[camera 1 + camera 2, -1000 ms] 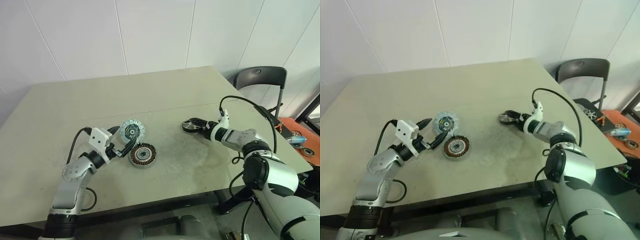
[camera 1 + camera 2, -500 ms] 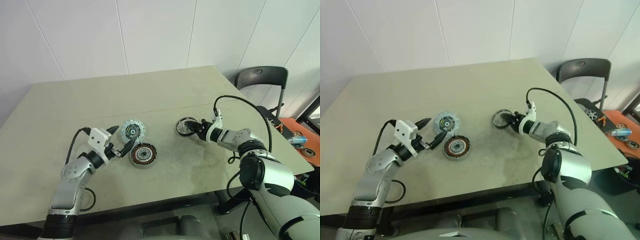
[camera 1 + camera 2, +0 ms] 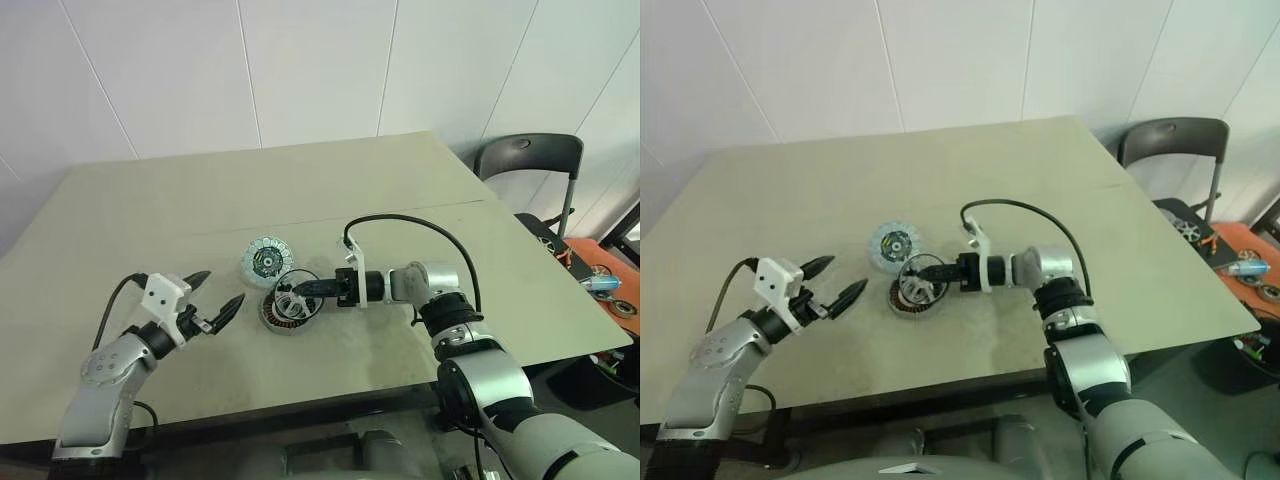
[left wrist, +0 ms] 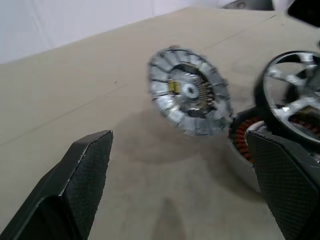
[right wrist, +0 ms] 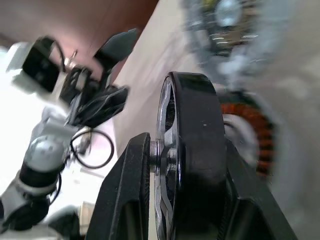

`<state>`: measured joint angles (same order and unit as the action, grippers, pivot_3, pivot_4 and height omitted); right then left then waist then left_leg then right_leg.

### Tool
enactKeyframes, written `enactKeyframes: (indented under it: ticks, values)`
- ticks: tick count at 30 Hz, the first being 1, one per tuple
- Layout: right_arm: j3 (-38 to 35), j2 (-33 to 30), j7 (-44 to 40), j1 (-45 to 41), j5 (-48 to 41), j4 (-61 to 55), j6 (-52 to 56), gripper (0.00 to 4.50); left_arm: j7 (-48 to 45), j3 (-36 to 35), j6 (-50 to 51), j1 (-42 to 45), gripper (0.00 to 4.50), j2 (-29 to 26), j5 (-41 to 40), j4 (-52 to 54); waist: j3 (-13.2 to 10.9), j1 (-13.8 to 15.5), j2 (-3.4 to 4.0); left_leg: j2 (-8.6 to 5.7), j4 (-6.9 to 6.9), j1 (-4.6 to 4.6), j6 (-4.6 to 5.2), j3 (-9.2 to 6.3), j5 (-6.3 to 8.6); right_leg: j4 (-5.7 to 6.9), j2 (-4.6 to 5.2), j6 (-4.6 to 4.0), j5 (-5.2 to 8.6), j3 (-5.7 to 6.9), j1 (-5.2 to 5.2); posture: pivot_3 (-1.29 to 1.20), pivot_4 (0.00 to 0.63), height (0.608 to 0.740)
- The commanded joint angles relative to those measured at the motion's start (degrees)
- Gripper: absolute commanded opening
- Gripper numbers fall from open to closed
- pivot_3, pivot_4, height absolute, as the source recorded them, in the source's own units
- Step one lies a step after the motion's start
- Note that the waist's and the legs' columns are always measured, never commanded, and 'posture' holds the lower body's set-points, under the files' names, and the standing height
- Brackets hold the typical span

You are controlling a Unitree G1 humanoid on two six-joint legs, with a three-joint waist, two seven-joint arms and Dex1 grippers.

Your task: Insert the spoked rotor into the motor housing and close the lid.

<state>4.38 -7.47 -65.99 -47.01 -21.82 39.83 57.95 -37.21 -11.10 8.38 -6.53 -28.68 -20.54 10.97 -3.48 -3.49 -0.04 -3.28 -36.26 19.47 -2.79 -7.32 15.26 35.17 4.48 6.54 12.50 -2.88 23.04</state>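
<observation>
Your right gripper (image 3: 293, 291) is clamped on the spoked rotor (image 5: 186, 160), one finger (image 5: 127, 200) on each flat face, the wheel held roughly flat between them. It hangs just above the motor housing (image 3: 912, 302), whose copper windings show beneath it. The lid (image 3: 266, 257) lies flat on the table (image 3: 420, 200) just beside the housing, on its far side. Your left gripper (image 3: 210, 300) sits apart from the housing on its left, fingers spread wide and holding nothing.
</observation>
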Motion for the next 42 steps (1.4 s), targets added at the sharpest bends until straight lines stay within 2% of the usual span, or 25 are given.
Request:
enactKeyframes:
  ticks: [1, 17, 23, 31, 42]
  values:
    - [1.66, 1.55, -1.51, -0.82, -1.47, -2.27, 0.48, 1.09, 0.56, -1.64, 0.16, -0.46, 4.5, -0.52, -0.78, 3.93, 0.0, -0.1, 0.0, 0.0, 0.0, -0.01, 0.0, 0.0, 0.0, 0.0, 0.0, 0.0, 0.0, 0.01, 0.0, 0.0, 0.0, 0.74]
    - [2.12, 4.83, 0.11, -0.74, 0.55, 7.24, -3.29, 1.09, 1.5, -1.41, 0.62, -2.04, 4.5, -0.05, -0.39, 5.28, 0.0, -0.5, 0.0, 0.02, 0.11, 0.01, -0.01, 0.01, 0.0, 0.01, -0.03, 0.01, -0.01, 0.01, 0.1, 0.0, 0.0, 0.74]
    - [-1.63, 5.23, 2.3, -2.28, -0.67, 10.14, -4.64, 1.09, 1.75, -0.82, 1.07, -1.71, 4.5, 0.16, -0.26, 5.83, 0.0, -0.5, 0.0, 0.02, 0.11, -0.01, -0.01, 0.01, 0.0, 0.01, -0.03, 0.01, 0.0, 0.01, 0.08, 0.0, 0.0, 0.74]
    - [-7.91, 5.73, 1.97, -5.56, -4.98, 11.81, -0.63, 1.09, 2.29, -0.75, 2.59, -1.48, 4.5, 0.05, -0.25, 7.3, -0.01, -0.52, 0.02, 0.02, 0.08, 0.02, -0.01, -0.01, 0.0, 0.04, -0.04, -0.01, 0.0, 0.01, 0.1, 0.0, 0.0, 0.74]
    - [-6.3, 6.16, 5.11, -4.09, -1.36, 15.26, -2.47, 1.09, 2.88, -0.46, 4.03, -0.96, 4.5, -0.04, -0.23, 8.34, -0.01, -0.53, 0.02, 0.02, 0.13, 0.05, -0.01, 0.0, 0.0, 0.0, -0.04, 0.0, 0.0, 0.02, 0.14, 0.0, 0.0, 0.74]
